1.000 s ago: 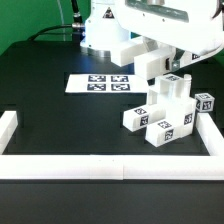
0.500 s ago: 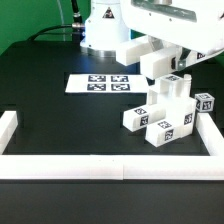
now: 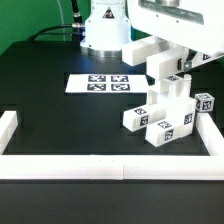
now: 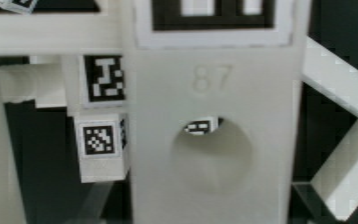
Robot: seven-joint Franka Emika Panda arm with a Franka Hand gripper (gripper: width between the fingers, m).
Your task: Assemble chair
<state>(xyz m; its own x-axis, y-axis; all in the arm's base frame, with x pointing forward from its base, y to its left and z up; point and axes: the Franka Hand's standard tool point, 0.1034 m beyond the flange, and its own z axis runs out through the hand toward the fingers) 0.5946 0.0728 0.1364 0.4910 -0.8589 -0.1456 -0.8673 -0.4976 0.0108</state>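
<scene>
The pincer is clamping a white chair part, long axis roughly level, directly above the part-built chair, which is standing near the tabletop's edge on the exterior view's right.

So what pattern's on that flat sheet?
Black-and-white square tags on the white marker board, clearest in the exterior view.

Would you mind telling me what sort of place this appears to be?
Probably a robotics lab test bench: a robot arm, a marker board of printed tags, and tagged white chair parts inside white border rails.
</scene>
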